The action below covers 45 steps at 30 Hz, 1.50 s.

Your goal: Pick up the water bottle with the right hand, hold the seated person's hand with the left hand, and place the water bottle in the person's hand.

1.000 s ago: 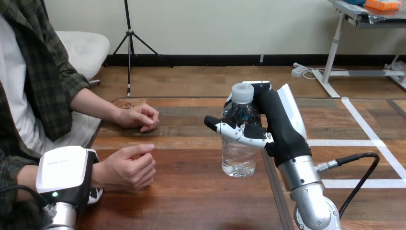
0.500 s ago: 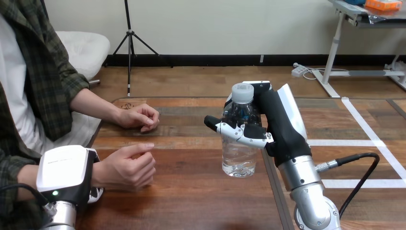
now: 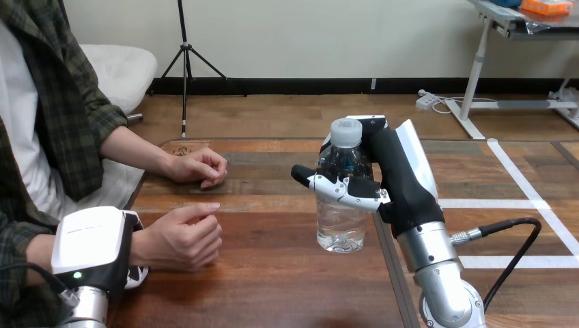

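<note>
1. Water bottle (image 3: 340, 225), clear: upright, base in the air above the wooden counter (image 3: 273, 273), right of centre.
2. Right hand (image 3: 394, 179): thumb and fingers curled round the bottle's upper body.
3. Left hand (image 3: 91, 244): against the wrist of the person's nearer hand (image 3: 179, 238); whether it grasps cannot be told.
4. Person's farther hand (image 3: 198, 166): on the counter, apart.

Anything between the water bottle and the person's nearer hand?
No. In the head view, only bare table lies between the water bottle and the person's nearer hand.
</note>
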Each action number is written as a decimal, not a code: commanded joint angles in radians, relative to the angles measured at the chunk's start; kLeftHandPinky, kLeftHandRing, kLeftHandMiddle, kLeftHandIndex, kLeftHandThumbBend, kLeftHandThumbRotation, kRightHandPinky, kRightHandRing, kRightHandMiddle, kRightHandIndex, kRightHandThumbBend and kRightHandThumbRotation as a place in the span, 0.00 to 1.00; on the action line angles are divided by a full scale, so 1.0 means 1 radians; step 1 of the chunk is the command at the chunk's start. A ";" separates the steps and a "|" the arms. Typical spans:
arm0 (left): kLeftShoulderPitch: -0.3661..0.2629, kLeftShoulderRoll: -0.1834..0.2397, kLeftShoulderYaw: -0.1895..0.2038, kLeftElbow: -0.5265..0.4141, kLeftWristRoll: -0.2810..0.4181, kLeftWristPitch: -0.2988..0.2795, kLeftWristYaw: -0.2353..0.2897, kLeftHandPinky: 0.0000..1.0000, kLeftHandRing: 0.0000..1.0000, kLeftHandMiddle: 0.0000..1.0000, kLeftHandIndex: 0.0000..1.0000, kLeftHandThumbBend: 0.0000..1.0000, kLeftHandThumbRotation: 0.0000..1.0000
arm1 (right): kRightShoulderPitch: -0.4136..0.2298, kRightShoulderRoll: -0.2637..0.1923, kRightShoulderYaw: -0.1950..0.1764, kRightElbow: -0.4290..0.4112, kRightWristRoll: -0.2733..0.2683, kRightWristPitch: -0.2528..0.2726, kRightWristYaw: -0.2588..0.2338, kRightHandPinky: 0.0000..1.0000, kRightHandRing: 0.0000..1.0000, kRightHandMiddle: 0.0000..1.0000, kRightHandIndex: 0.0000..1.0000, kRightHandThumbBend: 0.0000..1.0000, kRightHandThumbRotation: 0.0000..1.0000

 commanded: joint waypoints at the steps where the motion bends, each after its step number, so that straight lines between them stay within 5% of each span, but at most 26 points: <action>1: 0.008 -0.065 -0.025 -0.035 -0.049 -0.045 -0.034 0.45 0.46 0.48 0.45 0.80 0.00 | -0.068 -0.001 -0.029 -0.067 0.020 -0.018 -0.007 0.00 0.00 0.02 0.00 0.36 0.00; 13: 0.044 -0.072 -0.014 -0.136 -0.083 -0.114 0.035 0.41 0.42 0.44 0.41 0.82 0.00 | -0.076 -0.001 -0.030 -0.058 0.025 -0.017 -0.005 0.00 0.00 0.02 0.00 0.35 0.00; 45: 0.101 -0.137 -0.003 -0.320 -0.068 -0.216 0.087 0.31 0.32 0.35 0.32 0.80 0.00 | -0.087 -0.007 -0.034 -0.062 0.026 -0.004 0.001 0.00 0.00 0.02 0.00 0.35 0.00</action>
